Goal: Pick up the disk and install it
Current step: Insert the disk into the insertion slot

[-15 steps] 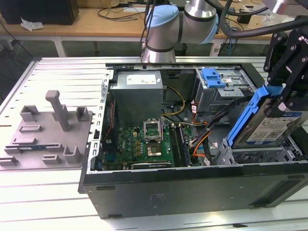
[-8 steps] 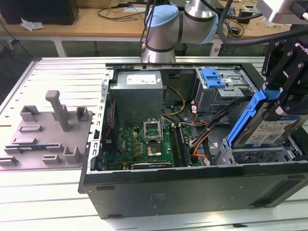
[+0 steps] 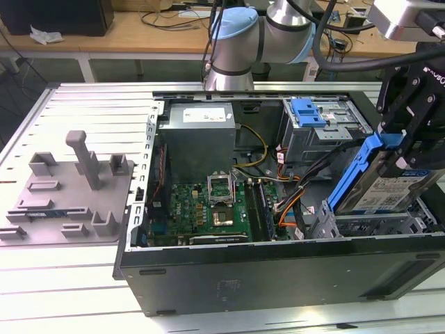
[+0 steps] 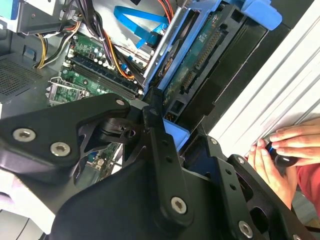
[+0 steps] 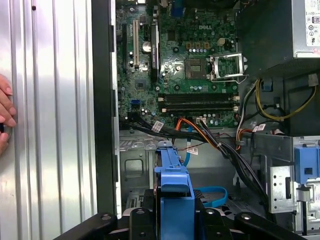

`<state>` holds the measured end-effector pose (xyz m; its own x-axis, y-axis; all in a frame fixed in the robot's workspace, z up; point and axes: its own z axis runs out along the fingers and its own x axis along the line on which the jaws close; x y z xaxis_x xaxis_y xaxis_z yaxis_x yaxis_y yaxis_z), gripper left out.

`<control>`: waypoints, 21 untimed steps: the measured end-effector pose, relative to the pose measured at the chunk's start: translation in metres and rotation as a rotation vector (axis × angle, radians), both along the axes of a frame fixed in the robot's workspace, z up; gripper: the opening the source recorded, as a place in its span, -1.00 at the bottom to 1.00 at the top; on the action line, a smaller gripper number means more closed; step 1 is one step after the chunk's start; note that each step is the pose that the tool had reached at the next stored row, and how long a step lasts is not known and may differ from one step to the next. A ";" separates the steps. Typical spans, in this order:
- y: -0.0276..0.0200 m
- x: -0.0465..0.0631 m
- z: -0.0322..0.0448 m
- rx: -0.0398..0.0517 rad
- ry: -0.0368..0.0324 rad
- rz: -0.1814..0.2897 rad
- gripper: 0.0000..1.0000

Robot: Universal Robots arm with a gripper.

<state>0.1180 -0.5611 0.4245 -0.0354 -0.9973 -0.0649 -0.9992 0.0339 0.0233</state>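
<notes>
The disk (image 3: 391, 189) is held clamped between the gripper's (image 3: 409, 142) fingers, tilted over a corner bay of the case (image 3: 278, 278), near the cables (image 3: 290, 203). If it is lowered at this tilt, its blue rail could be jammed on the bay's edge or the cables snagged. One disk, one gripper, one case and one grey fixture (image 3: 69, 195) beside the case are counted.

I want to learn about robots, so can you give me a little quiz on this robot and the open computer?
1. True or false: the black gripper is clamped on the flat silver hard drive in its bright blue plastic carrier.
2. The drive is: A) lying flat on the floor, B) tilted over the open black computer case, C) inside a drawer.
3. What colour is the circuit board inside?
Key: 1 true; 2 B; 3 green.
</notes>
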 end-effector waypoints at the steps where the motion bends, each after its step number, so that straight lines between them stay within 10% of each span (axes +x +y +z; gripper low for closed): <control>1: 0.0001 0.000 -0.0003 0.0000 0.0000 0.000 -0.27; 21: 0.0029 -0.002 -0.0058 -0.0038 -0.0001 0.000 -0.12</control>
